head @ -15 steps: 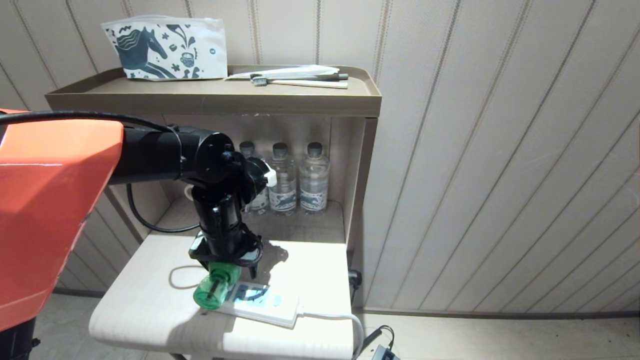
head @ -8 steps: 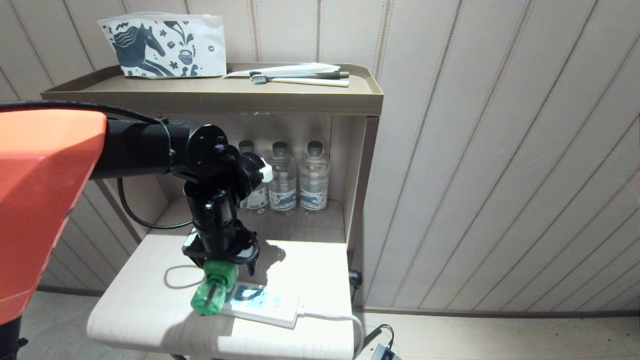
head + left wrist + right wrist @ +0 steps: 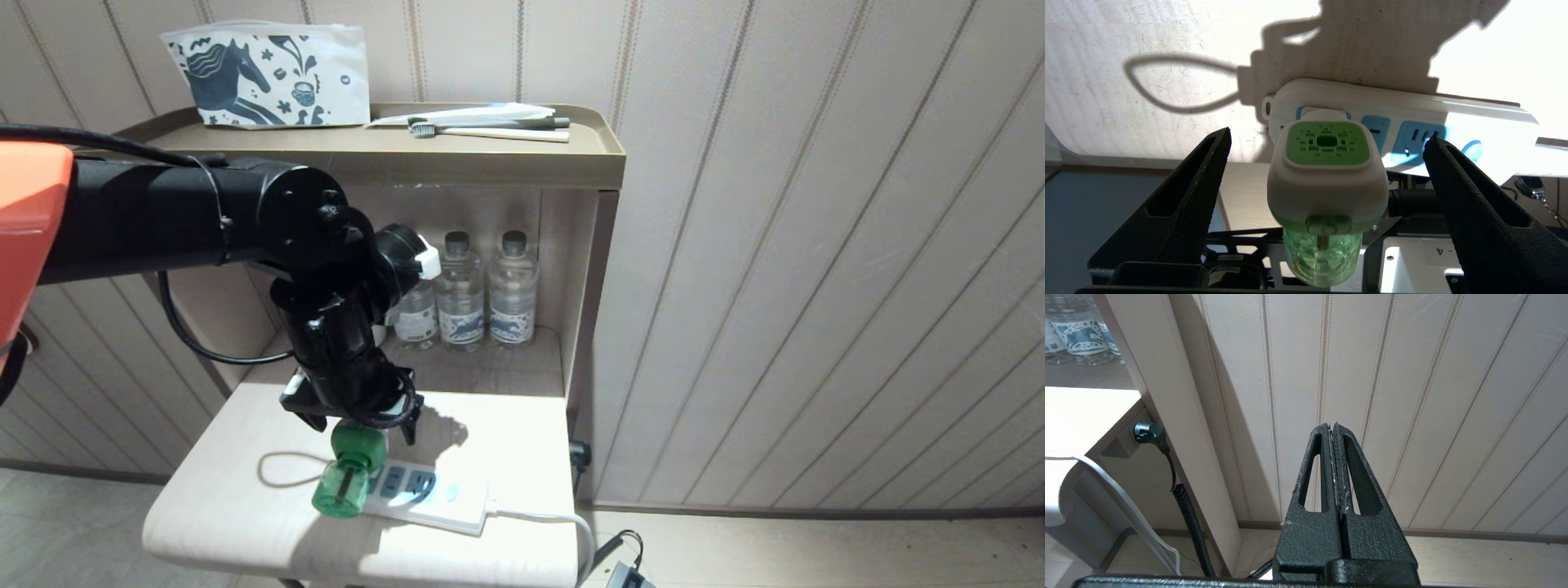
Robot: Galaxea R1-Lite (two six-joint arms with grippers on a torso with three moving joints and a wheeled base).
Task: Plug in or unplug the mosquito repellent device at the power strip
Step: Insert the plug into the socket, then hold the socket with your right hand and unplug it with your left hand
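Plainly, each line is placed by the power strip.
Power strip: the power strip (image 3: 424, 494) lay flat on the pale table (image 3: 245, 523), near its front edge, so its light-blue sockets faced up.
Cord: its white cord (image 3: 543, 516) left the end away from the device and dropped over the table edge, which kept it clear of the working end.
Device: the mosquito repellent device (image 3: 349, 474) sat at the end of the strip opposite the cord, its white head (image 3: 1327, 179) against the end socket and its green bottle (image 3: 1323, 257) jutting out level past the strip; judged from that, it was plugged in and carried by the socket alone.
Left gripper: the left gripper (image 3: 1327, 143) hung just above that same end of the strip, pointing down at the device.
Left fingers: the two black fingers (image 3: 1192, 192) stood spread wide, one on each side of the device's head and touching neither side, so nothing was pinched.
Reading: the wide gap suited a release after seating the plug, with room to lift away without nudging the bottle.
Right gripper: the right gripper (image 3: 1336, 473) was parked well off beyond the cord end, facing the panelled wall (image 3: 1453, 396), its fingers pressed together on nothing.
Bottles: three clear water bottles (image 3: 461, 290) stood in the shelf recess behind the strip, untouched.
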